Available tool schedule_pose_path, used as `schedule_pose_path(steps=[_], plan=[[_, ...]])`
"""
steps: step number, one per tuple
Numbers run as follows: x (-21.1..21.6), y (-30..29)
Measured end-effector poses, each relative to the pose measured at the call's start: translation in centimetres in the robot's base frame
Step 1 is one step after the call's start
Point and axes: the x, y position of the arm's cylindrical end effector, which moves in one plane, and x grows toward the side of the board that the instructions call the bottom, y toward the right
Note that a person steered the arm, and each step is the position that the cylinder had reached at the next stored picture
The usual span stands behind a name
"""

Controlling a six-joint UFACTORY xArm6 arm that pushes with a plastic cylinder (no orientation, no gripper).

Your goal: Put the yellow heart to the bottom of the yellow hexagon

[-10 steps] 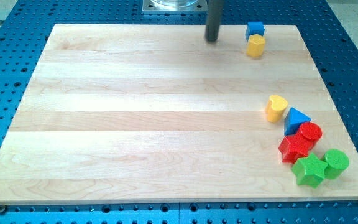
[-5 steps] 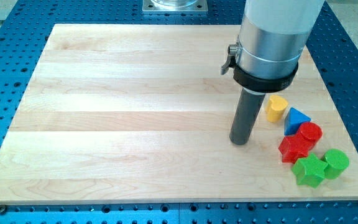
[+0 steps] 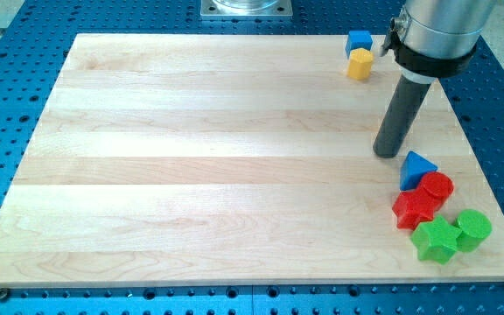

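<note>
My tip (image 3: 386, 153) beside blue triangle (image 3: 417, 168), perhaps touching.

The board (image 3: 208, 157) is pale, light-coloured wood with faint lengthwise grain and slightly darker strips across it. It lies on a bright blue table (image 3: 7, 52) dotted with a regular grid of small holes. The rod is dark grey down to my tip (image 3: 387, 154), under a black ring and a silvery metal sleeve (image 3: 440, 22). At the view's top sit a blue cube (image 3: 358, 41) and a yellow hexagon (image 3: 360, 64). At the view's right is a blue triangle (image 3: 417, 169), a red cylinder (image 3: 437, 187), a red star (image 3: 413, 210), a green star (image 3: 435, 240) and a green cylinder (image 3: 473, 230). A grey metal plate (image 3: 247, 8) shows at the top edge.
</note>
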Motion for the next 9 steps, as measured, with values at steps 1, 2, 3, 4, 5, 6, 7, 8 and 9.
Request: schedule_pose_path(steps=[1,2,3,4,5,6,7,8,9], plan=[[-5.9,1.8],[-1.8,4.7],[-4.0,8.1],[-8.4,6.9],[-9.1,4.7],[-7.0,3.4],[-8.5,1.2],[-6.0,1.1],[-6.2,-3.0]])
